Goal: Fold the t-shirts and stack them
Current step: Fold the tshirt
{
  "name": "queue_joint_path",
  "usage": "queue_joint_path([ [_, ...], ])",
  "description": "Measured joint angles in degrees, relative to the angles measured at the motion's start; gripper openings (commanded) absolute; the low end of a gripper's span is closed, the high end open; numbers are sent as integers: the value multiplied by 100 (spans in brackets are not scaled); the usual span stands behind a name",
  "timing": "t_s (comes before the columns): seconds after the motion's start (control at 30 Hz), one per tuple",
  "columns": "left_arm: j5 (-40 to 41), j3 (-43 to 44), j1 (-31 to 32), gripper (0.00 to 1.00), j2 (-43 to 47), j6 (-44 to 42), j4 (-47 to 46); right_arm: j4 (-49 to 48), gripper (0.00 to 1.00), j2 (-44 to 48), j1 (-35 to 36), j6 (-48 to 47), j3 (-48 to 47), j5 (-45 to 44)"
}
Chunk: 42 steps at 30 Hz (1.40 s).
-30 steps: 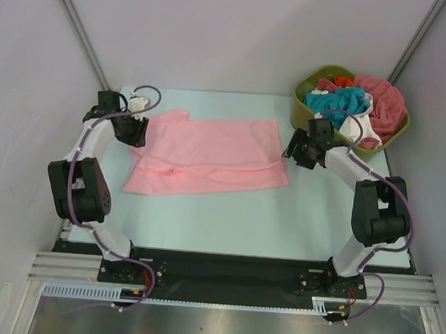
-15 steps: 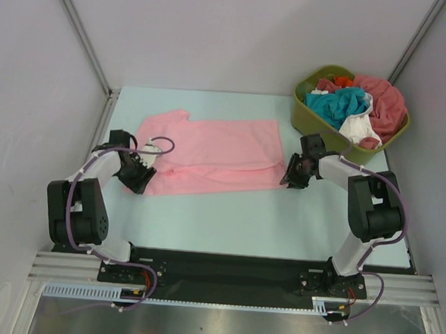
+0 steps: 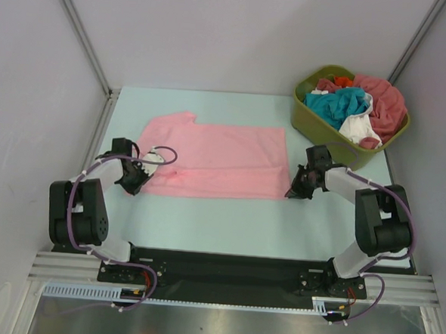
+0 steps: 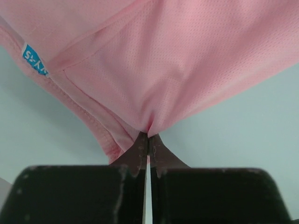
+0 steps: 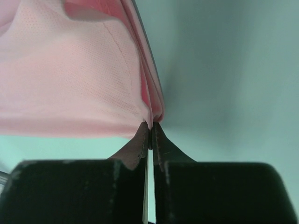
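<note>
A light pink t-shirt (image 3: pixel 216 160) lies spread on the pale table, folded lengthwise. My left gripper (image 3: pixel 141 179) is at its near-left corner, shut on the cloth; the left wrist view shows the pink t-shirt (image 4: pixel 177 60) bunched into the gripper (image 4: pixel 148 136), a blue size label (image 4: pixel 34 59) off to the left. At the near-right corner, my right gripper (image 3: pixel 295 189) is also shut on the shirt. The pink t-shirt (image 5: pixel 70 74) edge is pinched at that gripper (image 5: pixel 150 125) in the right wrist view. More t-shirts (image 3: pixel 348 106) in teal, white, coral-red and orange fill a tub.
The olive-green tub (image 3: pixel 309 121) stands at the back right corner, close behind my right arm. Grey walls enclose the table at the left, back and right. A black rail runs along the near edge.
Both grippers came down toward the near edge of the pink t-shirt and shut on its two near corners. The shirt's near edge now lies straighter across the table than a second ago.
</note>
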<state>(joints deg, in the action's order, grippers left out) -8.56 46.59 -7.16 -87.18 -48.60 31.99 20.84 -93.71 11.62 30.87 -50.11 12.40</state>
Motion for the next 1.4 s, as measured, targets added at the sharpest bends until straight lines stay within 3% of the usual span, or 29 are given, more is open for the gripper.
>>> queue_joint_path([
  [0.13, -227, -9, 4, 0, 81, 4, 186, 533, 0, 610, -4, -4, 350, -11],
  [0.33, -581, -28, 7, 0, 452, -74, 1189, 1530, 0, 1644, -24, 92, 734, -149],
  [0.37, -658, -44, 7, 0, 498, -125, 1403, 1692, 7, 1840, -24, 166, 831, -146],
  [0.4, -732, -57, 7, 2, 538, -181, 1641, 1814, 35, 1987, -24, 240, 903, -142],
  [0.43, -824, -66, 7, 15, 560, -247, 1860, 1950, 50, 2157, -26, 385, 988, -142],
  [0.5, -973, -74, 7, 37, 586, -376, 2262, 2214, 68, 2435, -46, 560, 1102, -192],
  [0.53, -1016, -74, 7, 48, 586, -393, 2402, 2326, 68, 2551, -63, 643, 1128, -243],
  [0.57, -1036, -72, 7, 50, 586, -415, 2485, 2406, 68, 2632, -74, 691, 1130, -299],
  [0.67, -1016, 116, 7, 53, 579, -398, 2817, 2586, 58, 2883, -96, 826, 1056, -590],
  [0.77, -957, 855, -22, 54, 487, -332, 3097, 2590, 26, 2990, 61, 791, 673, -881],
  [0.8, -960, 1217, -46, 54, 417, -280, 3147, 2500, 11, 2979, 164, 769, 514, -940],
  [0.87, -970, 1810, -109, 54, 293, -94, 3071, 2179, 1, 2846, 313, 706, 280, -901],
  [1.2, -1143, 3504, -216, 53, -1093, 2059, 1615, 984, 0, 216, 321, 363, -212, -291],
  [1.4, -1156, 4627, -105, 54, -2476, 3163, 953, 688, 0, -422, 127, 299, -658, -203],
])
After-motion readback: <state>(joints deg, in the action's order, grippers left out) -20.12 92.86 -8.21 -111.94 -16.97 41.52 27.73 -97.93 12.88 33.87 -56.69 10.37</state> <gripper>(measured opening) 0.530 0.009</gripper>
